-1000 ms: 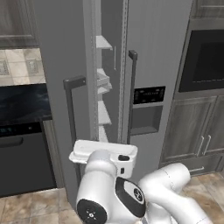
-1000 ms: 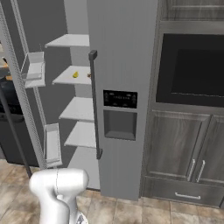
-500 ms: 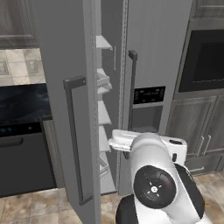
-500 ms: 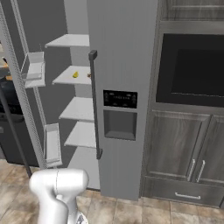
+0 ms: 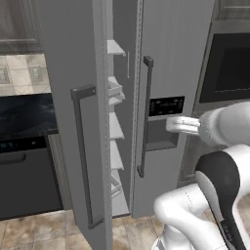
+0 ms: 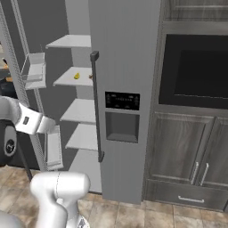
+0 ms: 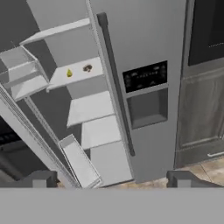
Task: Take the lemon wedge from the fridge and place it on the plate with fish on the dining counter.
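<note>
- Claw (image 7: 112, 178): both finger tips rise at the bottom of the hand view, set wide apart with nothing between them. I read it as fully open and carrying nothing.
- The claw sits well back from the fridge (image 7: 140, 39), facing its front; I judge this a standoff pose that puts the open compartment in the hand camera's sight ahead of a reach.
- Left fridge door (image 5: 73, 97) stands swung out; right door with the black dispenser panel (image 7: 145, 76) is shut. That gives a clear path to the white shelves (image 7: 89, 107).
- Lemon wedge (image 7: 69, 73): tiny yellow piece on the second shelf from the top, towards the front edge. Also seen in the right base view (image 6: 76, 76).
- Small brown lump (image 7: 87, 68) lies just beside the wedge on the same shelf, apart from it. Not the target; I must aim on the yellow side.
- Door bins (image 7: 78, 162) hang on the open door, beside the approach line; I judge them a collision risk.
- Step in hand, my judgement: approach to the pick. Wedge not yet grasped.
</note>
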